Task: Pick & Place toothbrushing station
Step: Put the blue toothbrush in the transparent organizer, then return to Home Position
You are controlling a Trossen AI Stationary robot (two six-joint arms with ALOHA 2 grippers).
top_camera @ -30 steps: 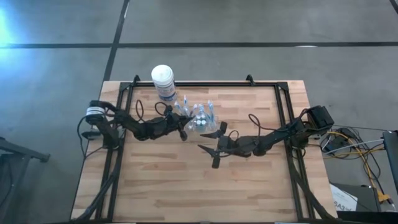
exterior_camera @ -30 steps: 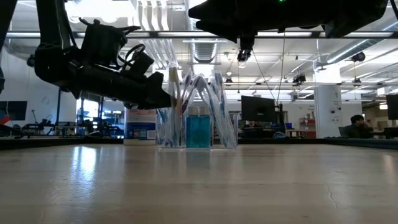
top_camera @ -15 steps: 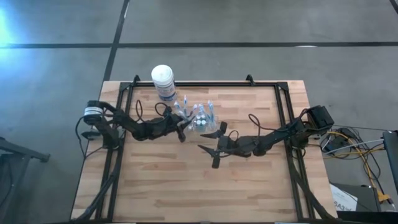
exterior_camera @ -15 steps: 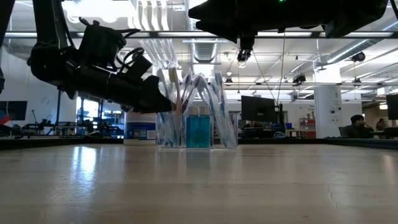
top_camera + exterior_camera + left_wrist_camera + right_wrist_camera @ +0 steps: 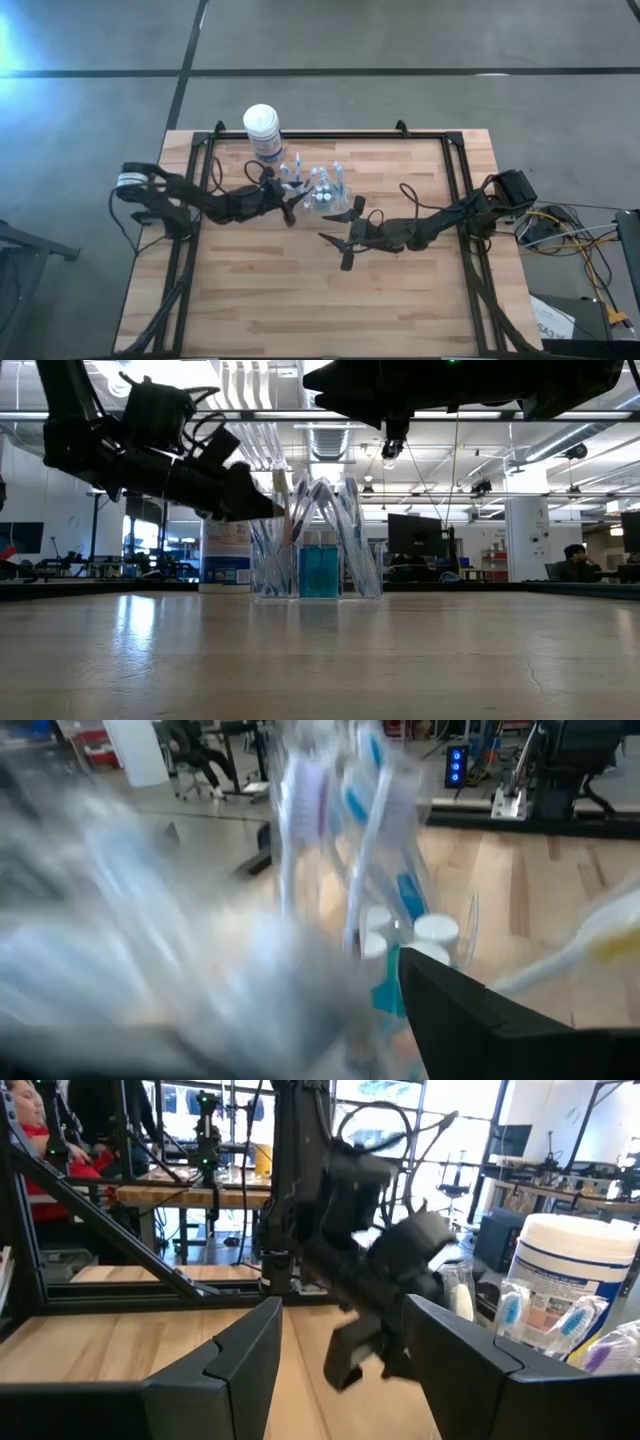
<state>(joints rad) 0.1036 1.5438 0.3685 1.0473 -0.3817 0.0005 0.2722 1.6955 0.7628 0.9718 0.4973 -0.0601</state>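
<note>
A small clear cup (image 5: 322, 192) stands upright on the table's far middle, with several blue-and-white toothbrushes (image 5: 340, 520) fanning out of it and white-capped pieces (image 5: 436, 928) inside. My left gripper (image 5: 287, 203) is open at the cup's left side, level with the brush tops (image 5: 285, 495); its wrist view is blurred and shows one finger (image 5: 480, 1020) beside the brushes. My right gripper (image 5: 350, 232) waits open, near and right of the cup, holding nothing. My left gripper stands close against the leftmost toothbrush tops (image 5: 283, 500), coming level from the table's left. Whether a finger touches a brush, I cannot tell: the wrist view is blurred.
A white-lidded tub with a blue label (image 5: 262, 130) stands at the far edge, just behind and left of the cup. A dark frame (image 5: 455, 170) runs along the table's sides and back. Bare wood (image 5: 300, 300) lies toward the near edge.
My left gripper has opened and risen a little, still beside the cup. The cup and its toothbrushes stand where they were.
</note>
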